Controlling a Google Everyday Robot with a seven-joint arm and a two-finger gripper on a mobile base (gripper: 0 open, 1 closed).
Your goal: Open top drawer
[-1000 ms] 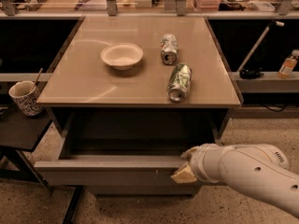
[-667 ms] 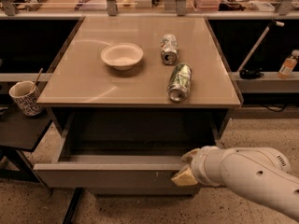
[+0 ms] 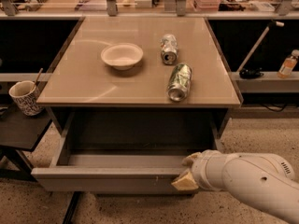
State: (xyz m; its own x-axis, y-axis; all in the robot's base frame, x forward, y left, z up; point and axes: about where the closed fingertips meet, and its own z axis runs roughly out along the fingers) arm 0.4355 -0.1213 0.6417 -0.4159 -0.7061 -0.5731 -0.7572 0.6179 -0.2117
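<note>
gripping the front panel near its right end, the gripper (image 3: pixel 188 171) sits low at the near right. one pad is inside the rim and one is on the outer face, so the fingers (image 3: pixel 185 182) look pinched narrow on the top drawer (image 3: pixel 103 181). the drawer juts well out toward the near side from under the table (image 3: pixel 93 85), its tray open to view. i judge the opening mostly done; at most a short last pull and a release seem left.
</note>
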